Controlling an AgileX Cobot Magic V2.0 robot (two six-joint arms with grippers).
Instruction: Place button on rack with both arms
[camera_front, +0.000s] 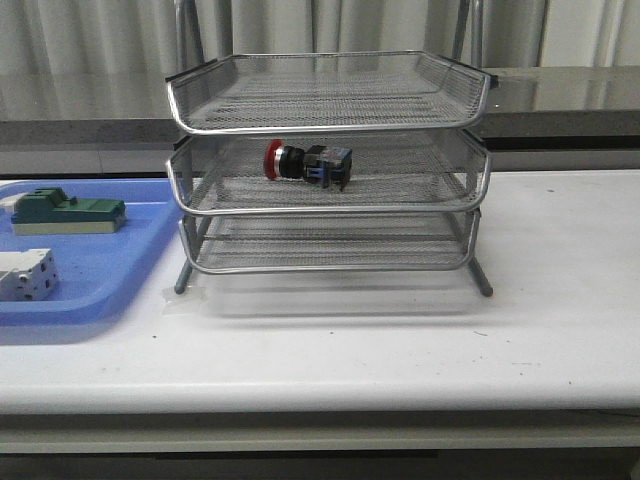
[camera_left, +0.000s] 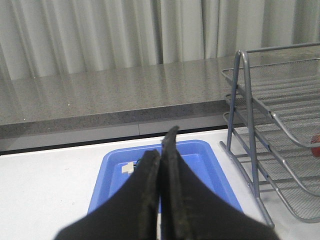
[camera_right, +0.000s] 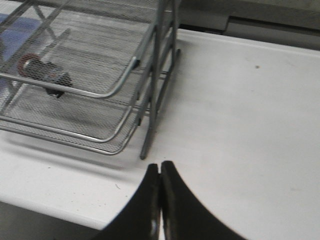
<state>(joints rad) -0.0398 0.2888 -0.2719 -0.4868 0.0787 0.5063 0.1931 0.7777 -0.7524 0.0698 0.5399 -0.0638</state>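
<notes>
The button, red cap with a black and blue body, lies on its side in the middle tier of the silver wire rack. The right wrist view shows the button through the mesh, and the rack off to one side of the gripper. A sliver of red button peeks in at the edge of the left wrist view, inside the rack. My left gripper is shut and empty over the blue tray. My right gripper is shut and empty above the white table. Neither arm appears in the front view.
A blue tray sits left of the rack, holding a green flat block and a white-grey block. The blue tray also lies below the left gripper. A grey counter ledge and curtains run behind the table.
</notes>
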